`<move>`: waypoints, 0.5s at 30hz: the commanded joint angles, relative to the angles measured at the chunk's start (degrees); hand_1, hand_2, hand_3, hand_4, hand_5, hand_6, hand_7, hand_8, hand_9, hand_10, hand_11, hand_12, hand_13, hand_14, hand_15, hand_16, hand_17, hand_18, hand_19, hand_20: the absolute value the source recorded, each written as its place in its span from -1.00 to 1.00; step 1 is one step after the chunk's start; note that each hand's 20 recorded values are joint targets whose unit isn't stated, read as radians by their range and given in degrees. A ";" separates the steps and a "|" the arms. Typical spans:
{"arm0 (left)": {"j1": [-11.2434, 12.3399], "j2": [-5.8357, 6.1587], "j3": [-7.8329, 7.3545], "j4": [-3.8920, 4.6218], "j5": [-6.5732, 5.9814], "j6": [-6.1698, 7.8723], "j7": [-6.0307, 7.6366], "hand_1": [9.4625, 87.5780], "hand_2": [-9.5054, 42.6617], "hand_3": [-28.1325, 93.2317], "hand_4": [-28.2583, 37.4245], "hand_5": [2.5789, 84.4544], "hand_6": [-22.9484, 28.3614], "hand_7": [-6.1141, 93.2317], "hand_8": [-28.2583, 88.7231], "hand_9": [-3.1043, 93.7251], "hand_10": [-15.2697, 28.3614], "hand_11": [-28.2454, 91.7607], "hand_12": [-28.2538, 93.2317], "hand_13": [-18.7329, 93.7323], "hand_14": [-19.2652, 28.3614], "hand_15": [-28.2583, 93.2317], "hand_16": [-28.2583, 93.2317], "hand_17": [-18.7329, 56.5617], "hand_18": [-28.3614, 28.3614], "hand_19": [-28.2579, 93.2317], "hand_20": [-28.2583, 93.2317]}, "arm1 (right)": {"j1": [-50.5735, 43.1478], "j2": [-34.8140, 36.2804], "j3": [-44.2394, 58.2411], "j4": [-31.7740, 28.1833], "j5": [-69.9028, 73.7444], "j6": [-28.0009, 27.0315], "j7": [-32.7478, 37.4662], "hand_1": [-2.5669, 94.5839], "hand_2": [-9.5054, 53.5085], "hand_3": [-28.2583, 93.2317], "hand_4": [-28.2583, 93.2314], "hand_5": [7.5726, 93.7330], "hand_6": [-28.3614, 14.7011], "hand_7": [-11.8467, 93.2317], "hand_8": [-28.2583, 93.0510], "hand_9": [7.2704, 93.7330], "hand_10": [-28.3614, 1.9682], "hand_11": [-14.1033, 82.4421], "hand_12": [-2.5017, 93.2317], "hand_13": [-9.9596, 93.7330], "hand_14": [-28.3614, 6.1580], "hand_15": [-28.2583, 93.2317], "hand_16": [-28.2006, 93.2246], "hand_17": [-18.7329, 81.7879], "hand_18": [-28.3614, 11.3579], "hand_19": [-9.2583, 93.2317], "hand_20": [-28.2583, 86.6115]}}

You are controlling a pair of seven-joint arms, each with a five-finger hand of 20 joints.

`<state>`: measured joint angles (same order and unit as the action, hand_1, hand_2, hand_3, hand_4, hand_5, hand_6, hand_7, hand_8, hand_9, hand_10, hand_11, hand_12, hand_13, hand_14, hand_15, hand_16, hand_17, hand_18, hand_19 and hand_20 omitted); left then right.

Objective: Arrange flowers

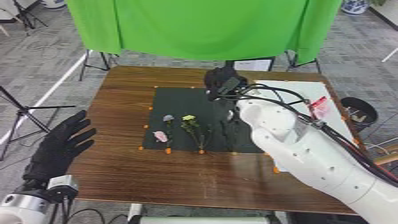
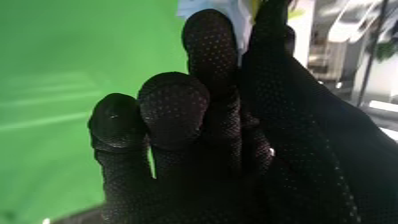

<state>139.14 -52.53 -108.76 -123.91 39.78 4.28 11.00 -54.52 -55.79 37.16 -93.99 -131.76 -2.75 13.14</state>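
In the head view, a bluish-purple flower (image 1: 168,118), a yellow flower (image 1: 188,118) and a pink flower (image 1: 161,136) lie on the dark mat (image 1: 178,100), the yellow one with its green stem and leaves. My right hand (image 1: 222,81) is at the mat's far edge, beyond these flowers. In the right wrist view, a pale bluish-white thing (image 2: 238,11) shows behind the right hand (image 2: 200,160); whether the hand holds it is unclear. My left hand (image 1: 55,150) is open with straight fingers, off the table's left side.
A white board (image 1: 298,90) lies on the table's right side, with a pink-red item (image 1: 320,106) on it. A dark bin (image 1: 359,110) stands beyond the right edge. Behind the brown table (image 1: 124,175) hangs a green cloth (image 1: 204,30), with stands around it.
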 commanded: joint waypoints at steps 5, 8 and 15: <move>0.00 -0.18 0.46 0.18 0.01 -0.45 -0.51 -0.64 -0.73 0.59 -1.00 -0.43 0.04 -0.49 -0.69 -0.52 0.20 -0.23 -0.21 -0.37 0.46 -0.12 -0.48 -0.82 0.81 0.09 -0.39 | -1.85 -0.77 -1.57 2.88 -0.91 -4.47 -1.32 0.00 -1.00 0.89 -0.98 0.41 0.47 0.23 -0.53 0.90 0.64 -0.36 0.13 0.63 0.42 0.60 0.03 0.09 -0.55 0.91 0.44; -0.02 -0.11 0.36 0.27 -0.03 -0.52 -0.81 -0.63 -0.73 0.59 -1.00 -0.43 0.04 -0.49 -0.69 -0.52 0.20 -0.23 -0.21 -0.37 0.46 -0.12 -0.48 -0.82 0.81 0.09 -0.39 | -2.47 -0.92 -1.37 2.60 -0.09 -3.82 -1.00 -0.04 -1.00 0.88 -0.98 0.41 0.47 0.23 -0.53 0.90 0.63 -0.36 0.13 0.63 0.41 0.60 0.03 0.09 -0.55 0.91 0.44; -0.74 0.07 0.64 0.65 -0.01 -0.93 -1.16 -0.63 -0.73 0.59 -1.00 -0.43 0.04 -0.49 -0.68 -0.52 0.20 -0.23 -0.21 -0.38 0.45 -0.12 -0.48 -0.82 0.81 0.09 -0.39 | -3.18 -1.77 -1.51 2.00 -0.26 -3.44 -1.33 -0.06 -1.00 0.88 -0.99 0.42 0.46 0.22 -0.52 0.89 0.60 -0.33 0.10 0.62 0.40 0.61 0.03 0.08 -0.56 0.91 0.45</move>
<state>138.76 -52.50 -108.36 -123.72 39.77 4.20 10.80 -57.03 -56.56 35.71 -91.28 -131.67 -6.36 12.30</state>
